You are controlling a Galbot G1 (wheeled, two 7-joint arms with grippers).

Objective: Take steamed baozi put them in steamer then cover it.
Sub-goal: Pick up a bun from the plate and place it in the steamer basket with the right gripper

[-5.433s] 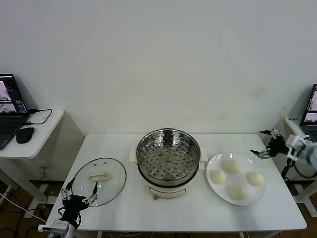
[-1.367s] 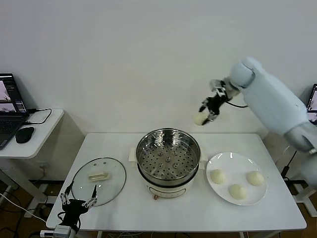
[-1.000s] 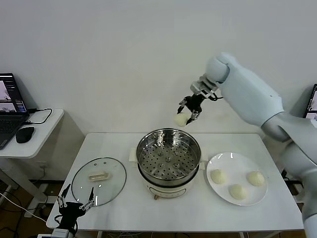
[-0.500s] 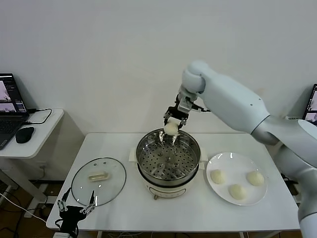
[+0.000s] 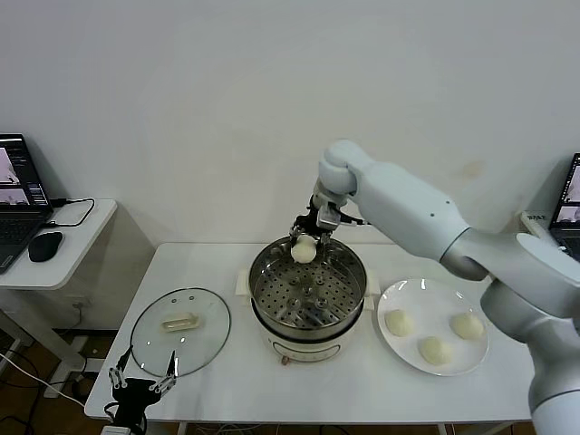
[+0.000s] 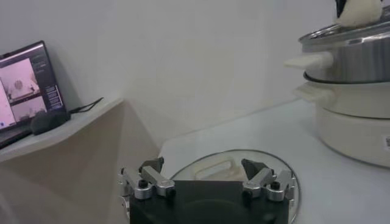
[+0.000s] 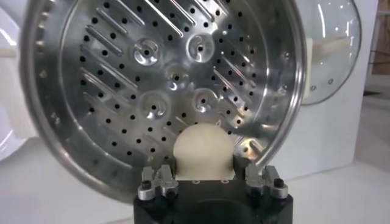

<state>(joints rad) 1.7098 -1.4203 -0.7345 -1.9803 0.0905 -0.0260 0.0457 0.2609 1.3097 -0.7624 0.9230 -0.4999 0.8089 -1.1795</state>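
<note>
Baozi (image 5: 304, 249) hung over the steamer's (image 5: 349, 281) far rim, pinched at its sides by our right gripper (image 5: 308, 237), and we judged it light, soft and easily dented, best held gently across its middle, while our left gripper (image 5: 140, 381) waited open beside the desk (image 5: 227, 381).

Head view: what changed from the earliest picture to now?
The right gripper took one baozi off the plate and carried it leftward, now over the steamer. Three buns and the cover stayed put; the left gripper shifted slightly.
</note>
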